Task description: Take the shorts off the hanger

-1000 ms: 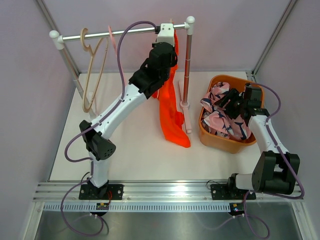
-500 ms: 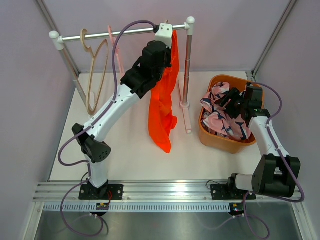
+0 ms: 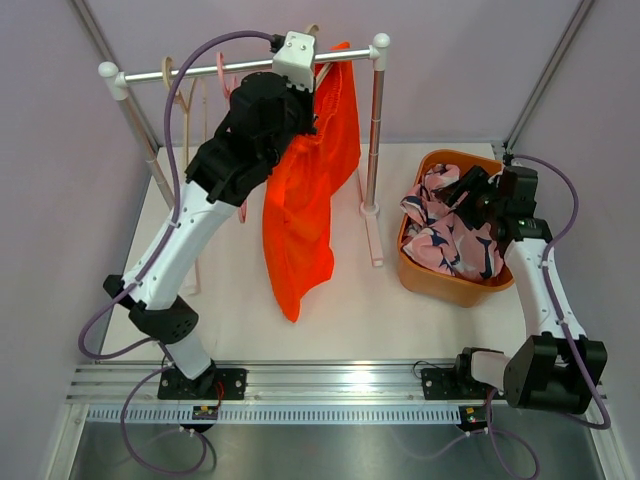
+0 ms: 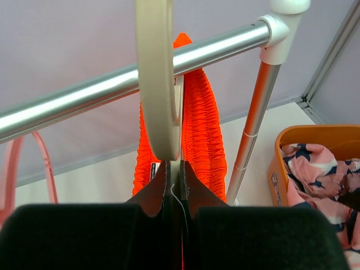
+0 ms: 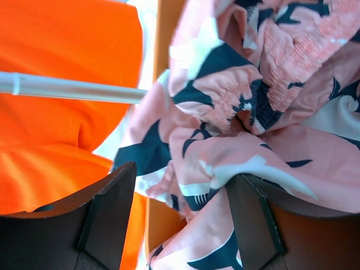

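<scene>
Bright orange fabric shorts point(image 3: 300, 215) hang at twelve o'clock from the cream hanger hook point(image 4: 156, 84) pinched by the left pincer point(image 4: 175, 169). Probably light and limp: grip the gathered waistband point(image 4: 202, 129). Right pincer point(image 5: 180, 205) spread, three o'clock.

I get a bright, even overhead picture. The light seems to come from above, soft, with no hard shadows, only a faint grey smudge on the tabletop point(image 3: 400, 320) below the metal rail point(image 3: 145, 74). The rail carries a thin white glare line, and the aluminium strip point(image 3: 340, 378) far below it shines in patches. On my left wrist camera the rail is crisp, the hanger hook point(image 4: 154, 79) crossing it is slightly soft, and the left gripper point(image 4: 175, 169) beneath it is a featureless black blur. On the right wrist camera the upright post point(image 5: 67, 88) under the rail is smeared out of focus, and the colours are heavily saturated.
</scene>
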Available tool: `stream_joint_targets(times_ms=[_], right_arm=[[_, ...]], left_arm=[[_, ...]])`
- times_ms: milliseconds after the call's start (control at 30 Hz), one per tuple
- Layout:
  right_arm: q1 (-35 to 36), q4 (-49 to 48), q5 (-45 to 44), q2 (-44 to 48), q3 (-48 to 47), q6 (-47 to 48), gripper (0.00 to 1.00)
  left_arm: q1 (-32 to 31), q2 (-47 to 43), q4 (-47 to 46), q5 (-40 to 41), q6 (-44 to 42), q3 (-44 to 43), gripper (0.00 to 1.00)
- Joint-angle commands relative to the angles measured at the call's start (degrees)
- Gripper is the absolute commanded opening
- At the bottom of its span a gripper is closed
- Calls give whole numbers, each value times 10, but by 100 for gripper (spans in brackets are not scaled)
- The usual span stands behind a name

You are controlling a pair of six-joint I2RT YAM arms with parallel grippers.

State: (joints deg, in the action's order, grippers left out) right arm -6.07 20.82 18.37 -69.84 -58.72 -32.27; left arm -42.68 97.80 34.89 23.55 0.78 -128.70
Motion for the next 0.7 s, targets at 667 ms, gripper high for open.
stream_joint_targets(times_ms=[667], right_arm=[[18, 104, -18, 115, -111, 67, 72]], left_arm=[[1, -124, 156, -164, -10, 1, 0]])
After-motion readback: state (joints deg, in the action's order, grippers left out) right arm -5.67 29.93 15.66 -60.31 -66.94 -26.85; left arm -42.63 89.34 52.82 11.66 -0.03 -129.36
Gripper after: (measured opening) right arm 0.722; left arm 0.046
